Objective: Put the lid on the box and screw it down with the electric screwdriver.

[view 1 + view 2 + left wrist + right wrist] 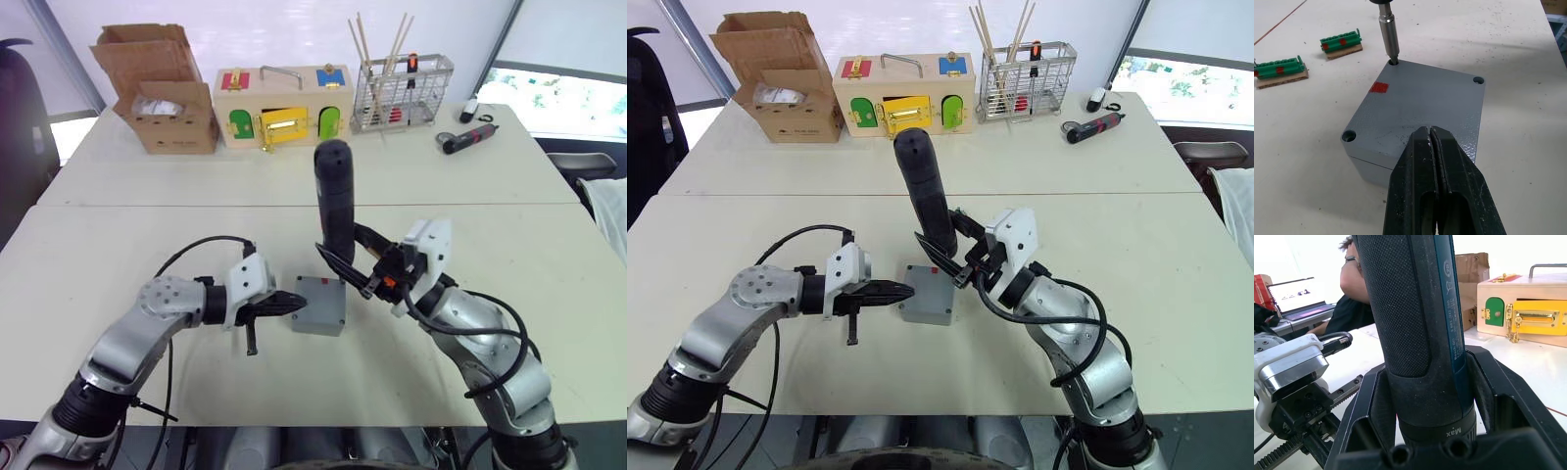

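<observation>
The box [319,305], a small square enclosure of speckled grey plastic, sits near the front middle of the pale table [118,245]. The lid [1420,105] lies flush on top of it, flat with rounded corners, a recessed screw hole at each visible corner and a small red rectangle near one edge; a thin seam marks where lid meets box.

The right gripper [355,266] has its two black fingers clamped around the electric screwdriver [334,196], a thick black stick with a finely textured grip and a smooth dark blue strip of print, standing nearly upright, tilted slightly. Its slim, shiny metal bit [1388,33] goes down into the lid's corner hole beside the red mark.

The left gripper [286,305] has its glossy black fingers pressed together with nothing between them, the tips over the lid's top face.

Two green ribbed terminal strips [1341,43] on tan card lie on the table just beyond the box. At the far edge stand a cardboard carton [162,88], a wooden latch box [282,106] with coloured doors and brass fittings, and a wire basket [404,93] holding wooden sticks.
</observation>
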